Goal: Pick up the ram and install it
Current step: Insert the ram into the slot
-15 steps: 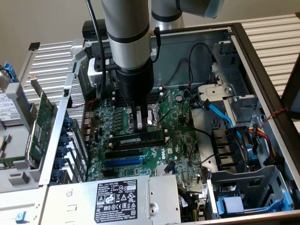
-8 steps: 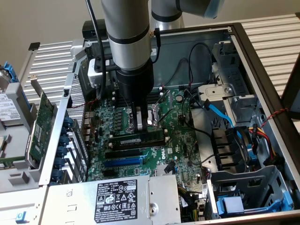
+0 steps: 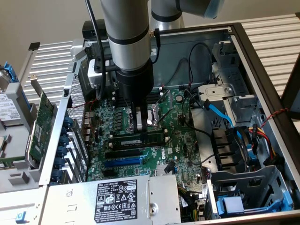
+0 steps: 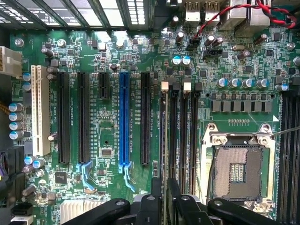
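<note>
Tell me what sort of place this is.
Probably a computer assembly or repair bench: an open grey metal desktop computer case lies on its side, its green motherboard exposed, with a silver labelled power supply box and a green expansion card beside it.

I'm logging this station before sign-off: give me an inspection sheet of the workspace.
Surface: motherboard inside an open computer case; CPU socket empty.
Job's things: ram upright on the board beside the socket; full seating unclear.
Clutter: green expansion card outside the case, at the exterior view's left.
Grippers: gripper directly over the ram.
Cables: blue cable and red-yellow wires at the exterior view's right, away from the ram.
Surroundings: power supply at the case edge; slatted metal table.
</note>
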`<state>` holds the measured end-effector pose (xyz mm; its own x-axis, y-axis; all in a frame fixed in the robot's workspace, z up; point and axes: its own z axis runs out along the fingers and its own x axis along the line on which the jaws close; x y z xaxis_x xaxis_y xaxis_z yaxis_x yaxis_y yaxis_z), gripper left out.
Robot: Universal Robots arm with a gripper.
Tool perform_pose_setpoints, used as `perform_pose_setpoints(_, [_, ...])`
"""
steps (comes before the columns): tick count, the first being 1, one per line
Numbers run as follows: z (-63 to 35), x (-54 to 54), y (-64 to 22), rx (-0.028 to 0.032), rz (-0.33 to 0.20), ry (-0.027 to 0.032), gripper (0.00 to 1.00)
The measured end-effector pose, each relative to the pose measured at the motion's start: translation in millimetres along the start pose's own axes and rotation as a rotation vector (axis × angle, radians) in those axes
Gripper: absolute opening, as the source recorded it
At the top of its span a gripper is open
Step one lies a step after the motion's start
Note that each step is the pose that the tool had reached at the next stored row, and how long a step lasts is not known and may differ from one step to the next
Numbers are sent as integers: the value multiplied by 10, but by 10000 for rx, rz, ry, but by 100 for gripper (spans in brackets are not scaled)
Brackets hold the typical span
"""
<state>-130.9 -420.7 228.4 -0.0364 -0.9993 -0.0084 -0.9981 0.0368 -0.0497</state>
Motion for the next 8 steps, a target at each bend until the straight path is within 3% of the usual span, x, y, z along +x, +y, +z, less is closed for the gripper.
perform_pose_setpoints(8, [-76, -1, -1, -1, 1, 1, 20])
